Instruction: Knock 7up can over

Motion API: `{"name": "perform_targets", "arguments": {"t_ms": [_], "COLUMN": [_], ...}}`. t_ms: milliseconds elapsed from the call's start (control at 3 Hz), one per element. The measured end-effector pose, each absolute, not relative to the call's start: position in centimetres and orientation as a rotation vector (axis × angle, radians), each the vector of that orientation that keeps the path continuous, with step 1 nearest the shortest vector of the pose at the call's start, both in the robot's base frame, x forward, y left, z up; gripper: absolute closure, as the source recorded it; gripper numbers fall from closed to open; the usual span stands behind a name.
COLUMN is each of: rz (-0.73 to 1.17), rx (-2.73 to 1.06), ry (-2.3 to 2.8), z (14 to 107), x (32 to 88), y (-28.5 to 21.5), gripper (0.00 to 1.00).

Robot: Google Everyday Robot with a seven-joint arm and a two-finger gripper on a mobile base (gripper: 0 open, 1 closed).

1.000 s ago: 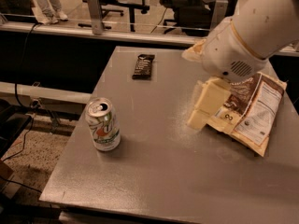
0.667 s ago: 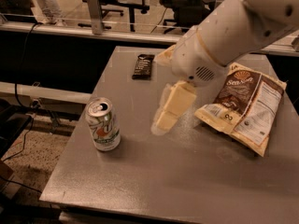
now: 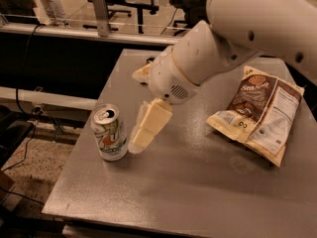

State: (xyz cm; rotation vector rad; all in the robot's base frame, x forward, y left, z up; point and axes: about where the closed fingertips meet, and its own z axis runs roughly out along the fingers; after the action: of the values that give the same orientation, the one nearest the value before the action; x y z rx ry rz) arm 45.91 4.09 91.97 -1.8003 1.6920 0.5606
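The 7up can [image 3: 109,132] stands upright near the left front part of the grey table [image 3: 198,182]. It is white-silver with green swirls and a silver top. My gripper [image 3: 138,110] is just to the right of the can. Its lower cream finger [image 3: 148,125] hangs above the table right beside the can, almost touching it. The other cream finger [image 3: 141,72] shows farther back, well apart from the first, so the gripper is open and holds nothing. The white arm reaches in from the upper right.
A brown-and-yellow chip bag [image 3: 260,113] lies flat on the right side of the table. The table's left edge is close to the can. Office chairs and a rail stand behind the table. The candy bar is hidden behind the arm.
My gripper has swung left and down across the table from near the chip bag to right beside the can. The can stays upright in the same place.
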Motion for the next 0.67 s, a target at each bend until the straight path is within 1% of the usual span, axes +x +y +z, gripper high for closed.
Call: {"name": "perform_targets", "arguments": {"t_ms": [333, 667], "rz": [0.633, 0.661], "rx": [-1.821, -1.830], "ry": [1.649, 1.627], "z": [90.8, 90.4], "x": [44.9, 44.3], "y": [7.0, 8.2], "gripper": [0.00, 0.00]}}
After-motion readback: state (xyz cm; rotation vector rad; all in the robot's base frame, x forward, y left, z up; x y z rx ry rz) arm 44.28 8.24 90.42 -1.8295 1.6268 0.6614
